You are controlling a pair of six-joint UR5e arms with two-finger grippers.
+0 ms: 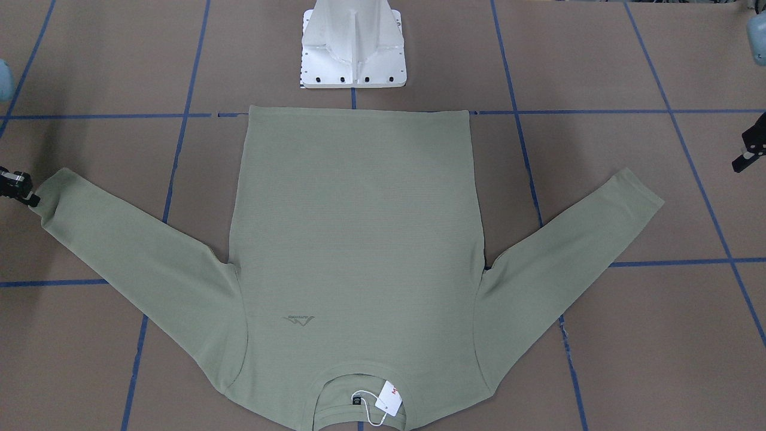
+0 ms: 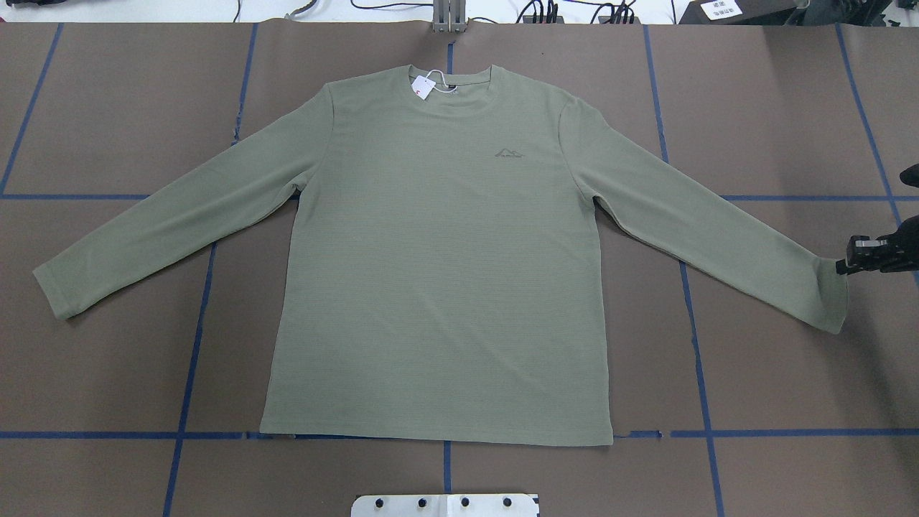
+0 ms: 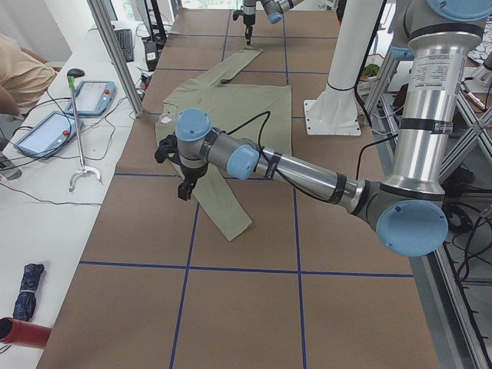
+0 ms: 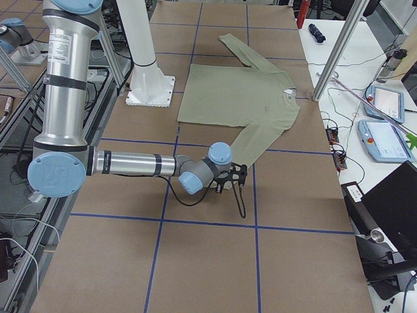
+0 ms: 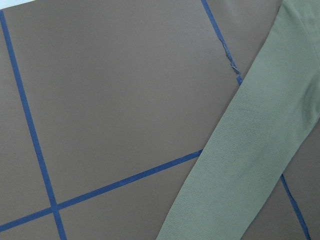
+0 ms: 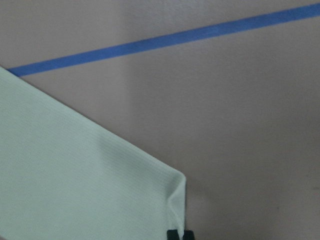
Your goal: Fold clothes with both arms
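The pale sage-green shirt (image 2: 438, 273) lies flat and face up on the brown table, both sleeves spread and the white hang tag (image 2: 424, 87) at the neck. My right gripper (image 2: 841, 269) is low at the cuff of the sleeve on the overhead view's right. The right wrist view shows the cuff corner (image 6: 175, 192) creased between its fingertips (image 6: 172, 234), so it looks shut on the cuff. My left gripper (image 1: 741, 163) hangs above the table beyond the other cuff (image 1: 643, 197), apart from it. I cannot tell whether it is open or shut.
The white pedestal base (image 1: 353, 54) stands just behind the shirt's hem. Blue tape lines (image 2: 179, 409) grid the table. Beyond the far edge is a white bench with teach pendants (image 3: 92, 96), cables and a person (image 3: 19, 73). Aluminium posts (image 3: 115, 54) rise at the table's edge.
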